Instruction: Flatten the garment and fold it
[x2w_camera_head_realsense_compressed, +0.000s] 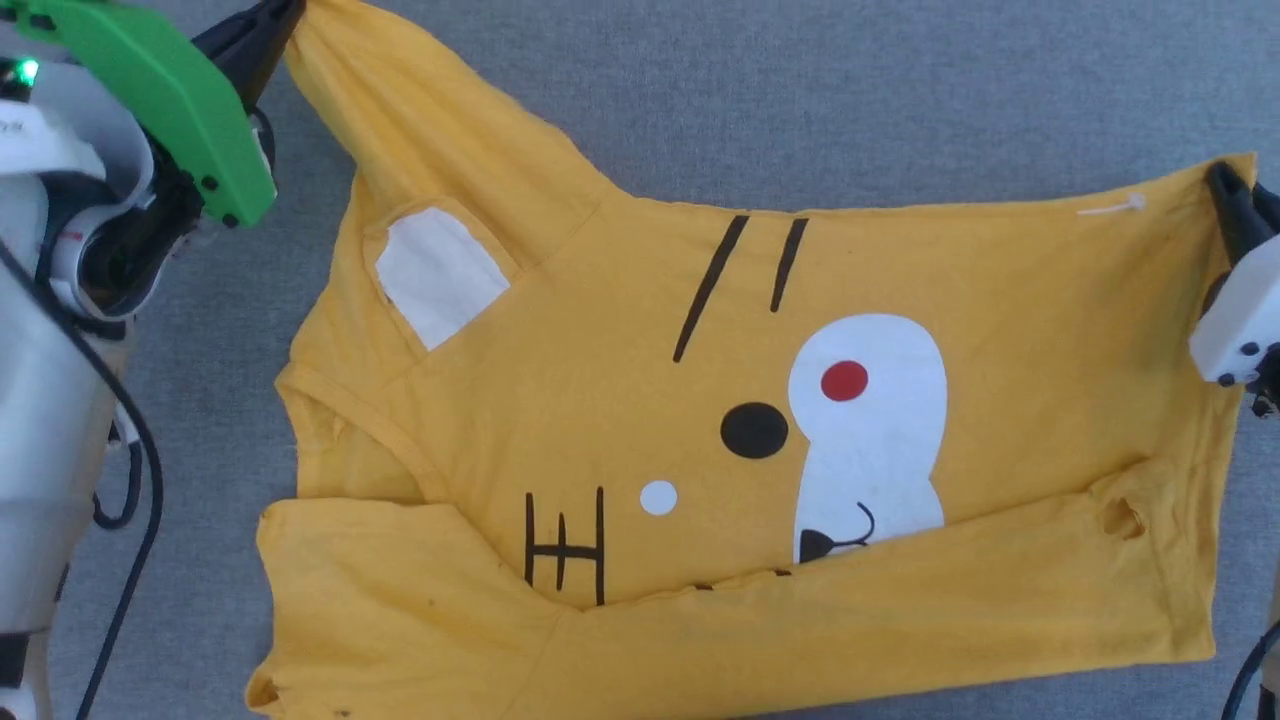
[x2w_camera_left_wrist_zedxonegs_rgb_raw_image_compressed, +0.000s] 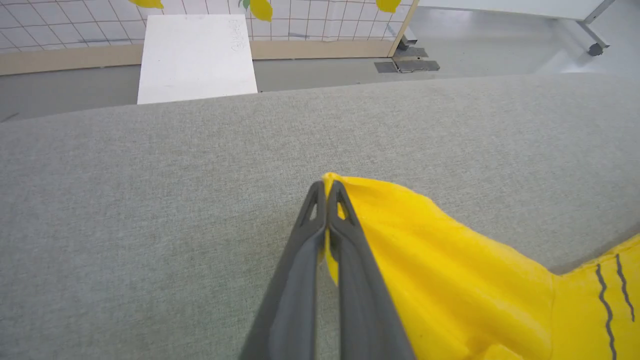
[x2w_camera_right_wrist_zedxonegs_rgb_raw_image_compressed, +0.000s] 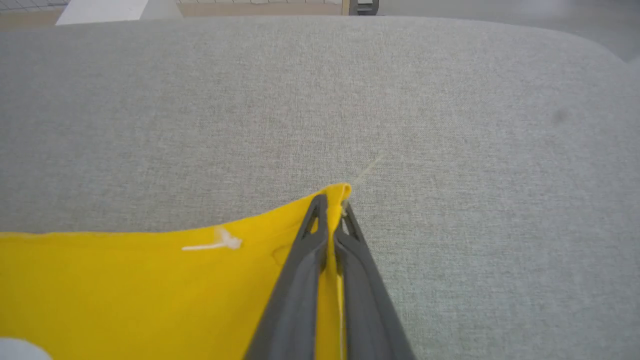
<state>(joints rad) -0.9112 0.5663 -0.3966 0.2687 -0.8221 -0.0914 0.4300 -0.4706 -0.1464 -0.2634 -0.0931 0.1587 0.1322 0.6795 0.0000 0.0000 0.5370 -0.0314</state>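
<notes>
The garment (x2w_camera_head_realsense_compressed: 620, 400) is a bright yellow T-shirt lying tiger-face up on the grey cloth table (x2w_camera_head_realsense_compressed: 800, 90), its near part folded over the print. My left gripper (x2w_camera_head_realsense_compressed: 285, 15) is at the top left of the head view, shut on the end of a sleeve. In the left wrist view that gripper (x2w_camera_left_wrist_zedxonegs_rgb_raw_image_compressed: 327, 187) pinches the yellow cloth (x2w_camera_left_wrist_zedxonegs_rgb_raw_image_compressed: 440, 260) between its dark fingertips. My right gripper (x2w_camera_head_realsense_compressed: 1222, 180) is at the far right, shut on the shirt's far hem corner. The right wrist view shows its tips (x2w_camera_right_wrist_zedxonegs_rgb_raw_image_compressed: 331, 200) closed on that corner (x2w_camera_right_wrist_zedxonegs_rgb_raw_image_compressed: 150, 290), by a white tag (x2w_camera_right_wrist_zedxonegs_rgb_raw_image_compressed: 215, 244).
The grey fabric surface (x2w_camera_right_wrist_zedxonegs_rgb_raw_image_compressed: 450, 125) stretches past both corners. Beyond its far edge, a white board (x2w_camera_left_wrist_zedxonegs_rgb_raw_image_compressed: 197, 55) leans against a tiled wall, with a metal frame foot (x2w_camera_left_wrist_zedxonegs_rgb_raw_image_compressed: 410, 60) on the floor. Black cables (x2w_camera_head_realsense_compressed: 140, 480) hang along my left arm.
</notes>
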